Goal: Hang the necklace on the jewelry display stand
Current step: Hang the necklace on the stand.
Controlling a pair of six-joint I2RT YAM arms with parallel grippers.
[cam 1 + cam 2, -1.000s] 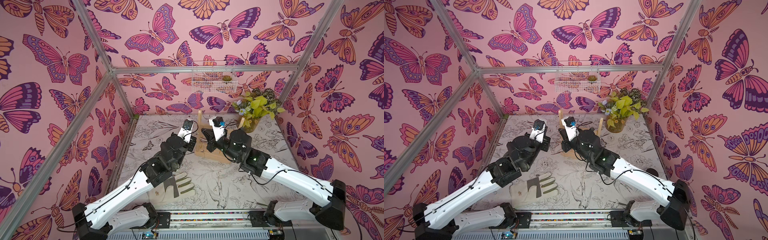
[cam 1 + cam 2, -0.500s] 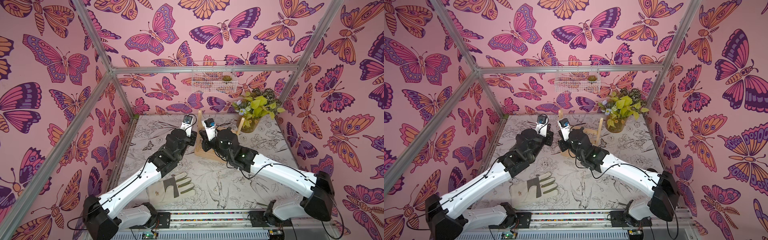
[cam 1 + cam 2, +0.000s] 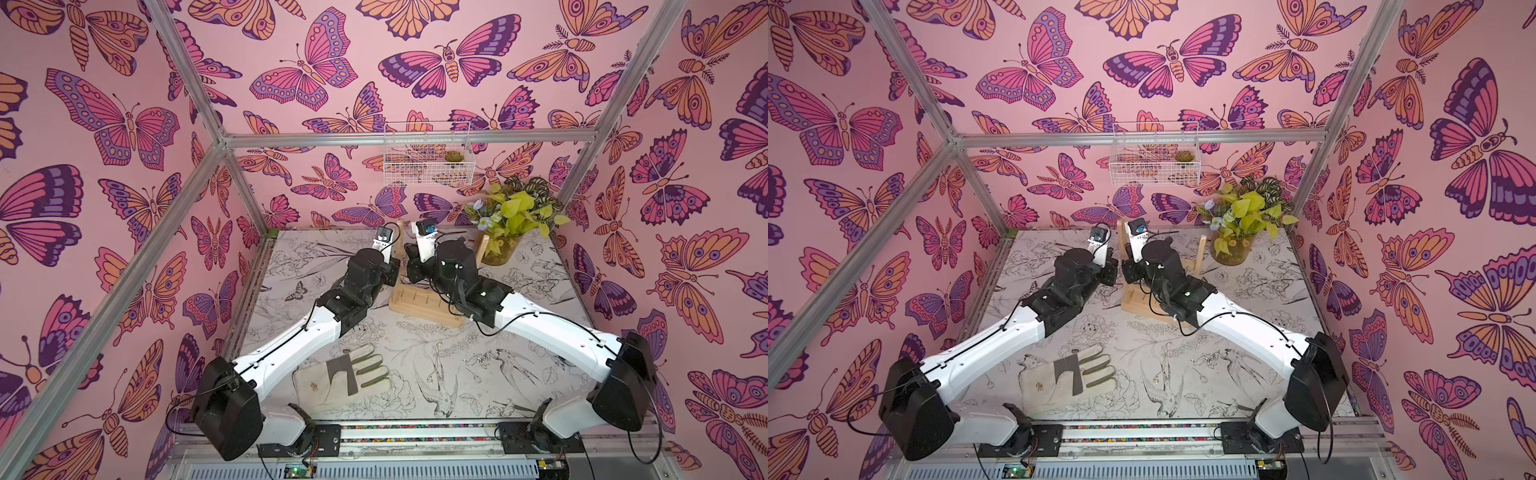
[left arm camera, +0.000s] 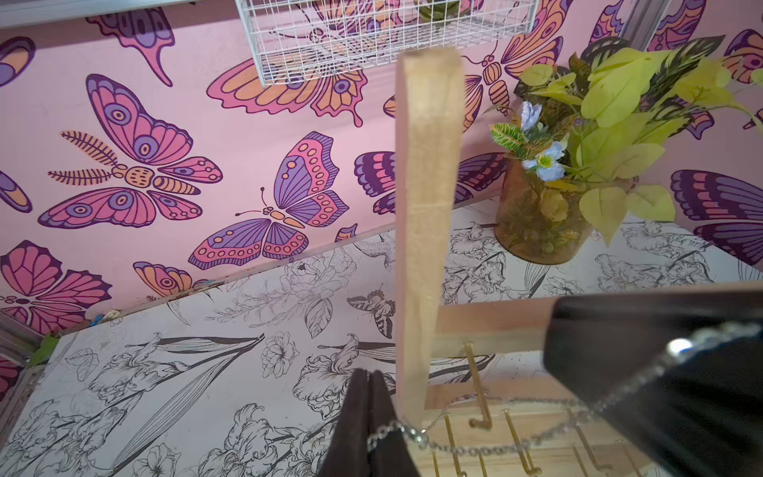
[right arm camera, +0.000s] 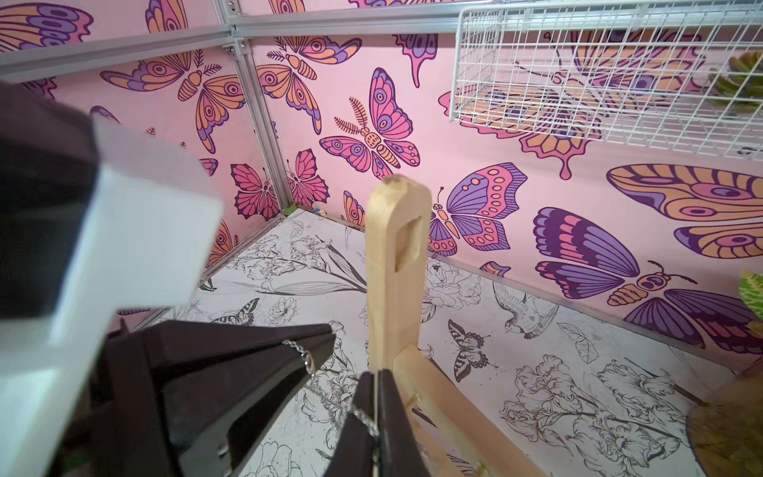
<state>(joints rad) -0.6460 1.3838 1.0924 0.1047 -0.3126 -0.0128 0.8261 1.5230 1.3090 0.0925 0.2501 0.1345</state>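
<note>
The left pincer (image 4: 368, 382) is pressed shut on one end of a thin silver necklace (image 4: 466, 448). The right pincer (image 5: 376, 384) is also pressed together, pinching the same chain farther along. The chain stretches nearly taut between the two. It passes in front of the nearer upright (image 4: 425, 198) of the wooden stand (image 3: 419, 301). Whether a link rests on any hook cannot be told. The two pincers sit close together, one on each side of that upright, with their tips high above the bench. Compared with a second ago, both arms have stretched farther toward the back wall. The right pincer has hardly moved sideways. The stand itself has not moved. In both top views it stands upright toward the back middle of the bench (image 3: 540, 286), its flat base partly covered by the right arm. A vase (image 3: 496, 253) of yellow-green leaves is just beside it. A pale work glove (image 3: 340, 376) lies flat near the front of the bench, and a white wire basket (image 3: 424, 166) hangs on the back wall. Both are where they were.
</note>
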